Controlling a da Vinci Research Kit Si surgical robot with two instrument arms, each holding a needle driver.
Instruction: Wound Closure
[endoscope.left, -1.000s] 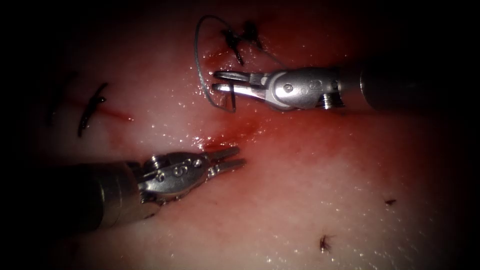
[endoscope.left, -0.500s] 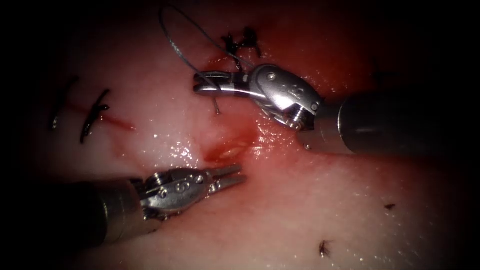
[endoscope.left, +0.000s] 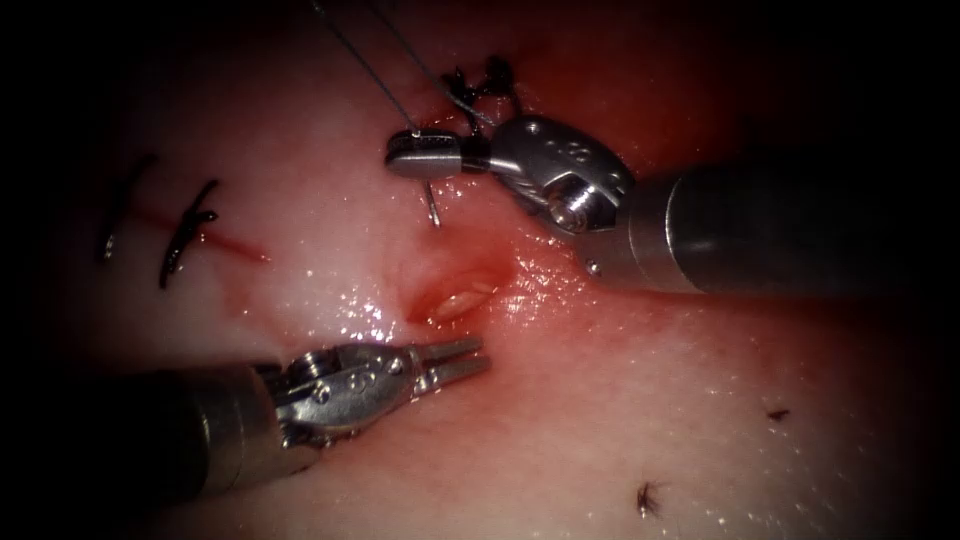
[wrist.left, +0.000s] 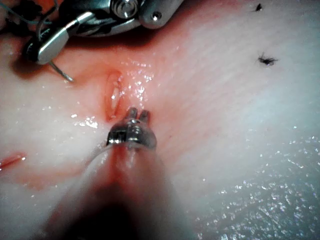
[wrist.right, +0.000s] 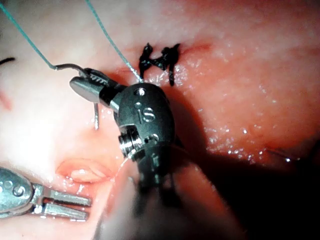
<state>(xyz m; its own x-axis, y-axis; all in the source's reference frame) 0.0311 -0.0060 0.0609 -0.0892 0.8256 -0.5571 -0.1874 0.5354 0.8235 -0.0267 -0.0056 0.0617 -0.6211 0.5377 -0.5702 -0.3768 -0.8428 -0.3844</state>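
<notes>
My right tool (endoscope.left: 412, 156) comes in from the right and is shut on the curved needle (endoscope.left: 432, 208) about mid-curve. The needle's tip points down at the tissue (endoscope.left: 620, 400), just up and left of the open part of the cut (endoscope.left: 455, 296); it is not in the tissue. Thread (endoscope.left: 365, 55) runs up and left from the needle's tail. In the right wrist view the same jaws (wrist.right: 82, 82) grip the needle (wrist.right: 95, 117). My left tool (endoscope.left: 478, 358) lies below the cut with its jaws slightly open, holding nothing; its tips (wrist.left: 137, 114) sit beside the cut (wrist.left: 112, 95).
Black knotted stitches (endoscope.left: 482, 80) close a separate cut above the open one, beside the right tool's wrist. Dark stitches cross another closed cut far left, with small dark scraps (endoscope.left: 650, 492) at the lower right. Red fluid (endoscope.left: 520, 290) stains the tissue around the cut.
The right tool rolled its wrist, turning the needle so its tip points down. The thread loop swung up and straightened. The left tool drifted slightly down.
</notes>
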